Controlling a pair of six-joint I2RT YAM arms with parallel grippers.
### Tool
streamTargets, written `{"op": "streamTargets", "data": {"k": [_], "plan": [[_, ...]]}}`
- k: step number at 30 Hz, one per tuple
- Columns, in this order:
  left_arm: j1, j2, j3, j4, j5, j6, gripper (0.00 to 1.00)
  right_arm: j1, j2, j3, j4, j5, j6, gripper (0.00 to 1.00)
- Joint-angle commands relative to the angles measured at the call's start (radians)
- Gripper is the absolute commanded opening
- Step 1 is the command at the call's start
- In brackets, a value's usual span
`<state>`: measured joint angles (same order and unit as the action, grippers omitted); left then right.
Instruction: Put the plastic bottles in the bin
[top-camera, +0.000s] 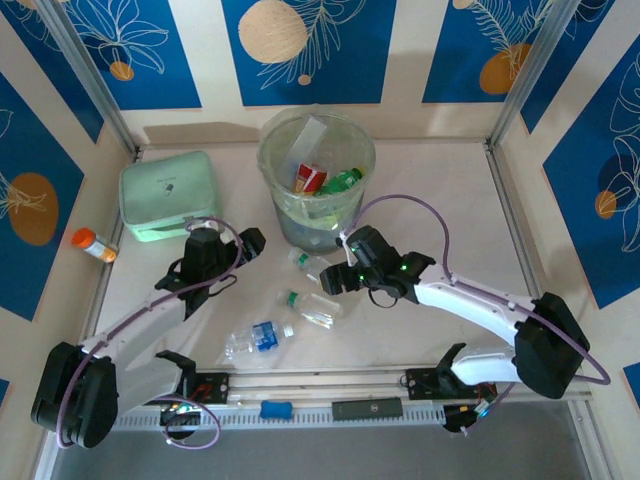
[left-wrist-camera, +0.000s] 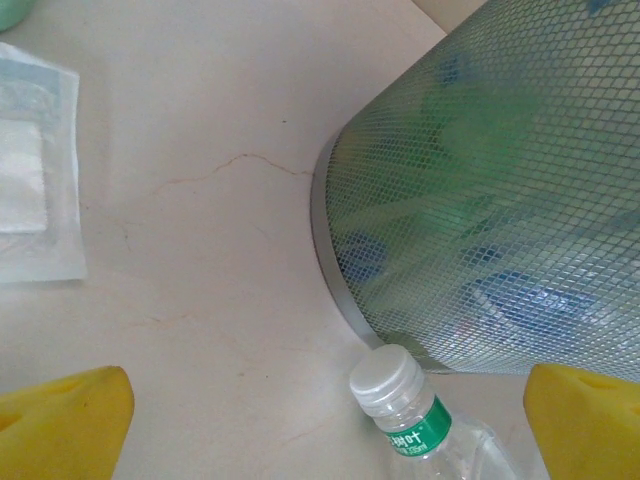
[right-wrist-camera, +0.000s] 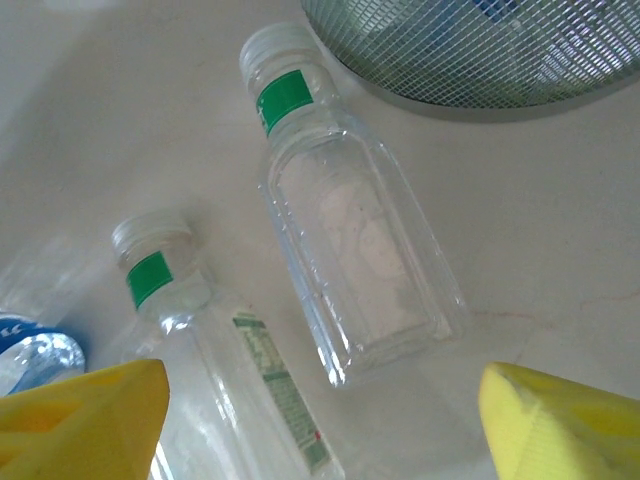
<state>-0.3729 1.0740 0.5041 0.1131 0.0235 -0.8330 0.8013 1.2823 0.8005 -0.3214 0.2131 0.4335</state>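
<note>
The bin (top-camera: 316, 180), a tall round mesh bucket with a clear liner, stands at the back middle with several plastic bottles inside. Three clear bottles lie in front of it: one with a green neck band (top-camera: 308, 263), a second like it (top-camera: 312, 307), and a blue-labelled one (top-camera: 258, 338). My right gripper (top-camera: 335, 276) hovers open over the two banded bottles (right-wrist-camera: 350, 250) (right-wrist-camera: 220, 385), with both on the table below its yellow fingers (right-wrist-camera: 85, 420). My left gripper (top-camera: 248, 245) is open near the bin's base (left-wrist-camera: 480, 200), and a bottle's white cap (left-wrist-camera: 390, 378) lies beyond its fingers.
A mint green zip case (top-camera: 170, 195) sits at the back left, an orange-capped vial (top-camera: 93, 243) beside the left wall. A flat white packet (left-wrist-camera: 30, 190) lies left of the bin. Patterned walls close in the table on three sides.
</note>
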Motion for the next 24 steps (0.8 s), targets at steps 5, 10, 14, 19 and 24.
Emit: {"op": "streamTargets", "data": {"k": [5,10,14,19,24], "plan": [[0.011,-0.002,0.031,-0.011,0.064,0.002,1.0,0.014,0.135,0.012,0.163,0.034,-0.072,0.79],[0.011,-0.036,0.018,-0.045,0.061,0.012,1.0,0.034,0.249,0.067,0.148,0.068,-0.131,0.75],[0.011,-0.06,0.004,-0.061,0.05,0.017,1.0,0.042,0.313,0.106,0.116,0.111,-0.167,0.75],[0.012,-0.071,-0.003,-0.069,0.044,0.022,1.0,0.042,0.364,0.137,0.102,0.122,-0.202,0.75],[0.013,-0.068,-0.004,-0.063,0.048,0.022,1.0,0.045,0.391,0.161,0.091,0.135,-0.228,0.76]]}}
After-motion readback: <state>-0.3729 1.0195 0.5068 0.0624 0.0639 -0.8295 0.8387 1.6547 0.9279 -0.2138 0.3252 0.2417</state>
